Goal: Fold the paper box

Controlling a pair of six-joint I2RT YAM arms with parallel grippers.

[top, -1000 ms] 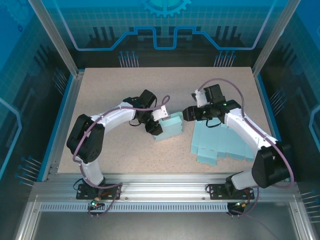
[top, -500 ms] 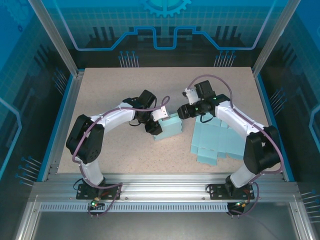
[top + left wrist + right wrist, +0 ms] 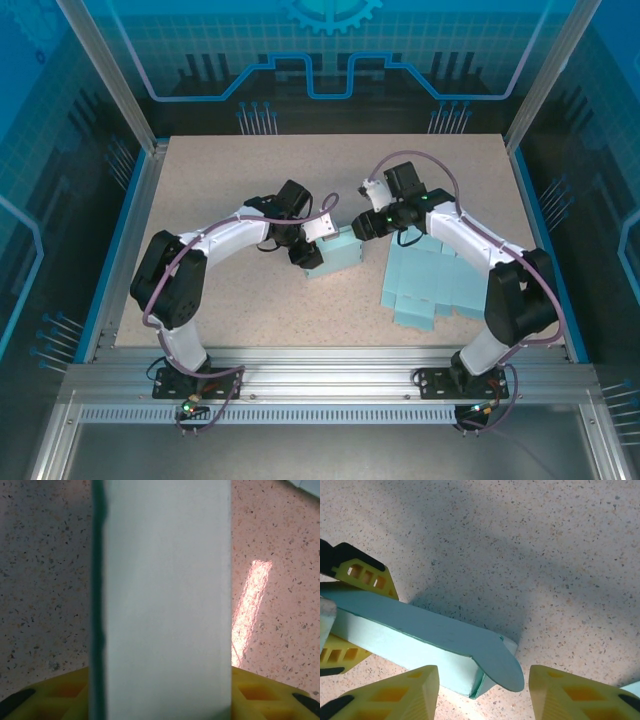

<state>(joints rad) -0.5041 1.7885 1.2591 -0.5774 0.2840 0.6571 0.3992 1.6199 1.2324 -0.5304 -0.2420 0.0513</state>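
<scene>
The paper box (image 3: 342, 254) is clamped by the left tool (image 3: 310, 251) mid-way across the worktop (image 3: 250, 180). The right tool (image 3: 363, 226) has been shifted left, parted astride the flap (image 3: 496, 664); flap-closing seems next.

The paper box (image 3: 420, 640) is pale turquoise, whiter on its edge. It sits between the yellow, black-tipped fingers (image 3: 370, 580) of the left pincer (image 3: 316, 250). The right pincer (image 3: 485, 700) is the same yellow. Under both, the counter (image 3: 545, 540) is pinkish beige with dark specks. Beside the right pincer lie light blue flat sheets (image 3: 440, 285).
</scene>
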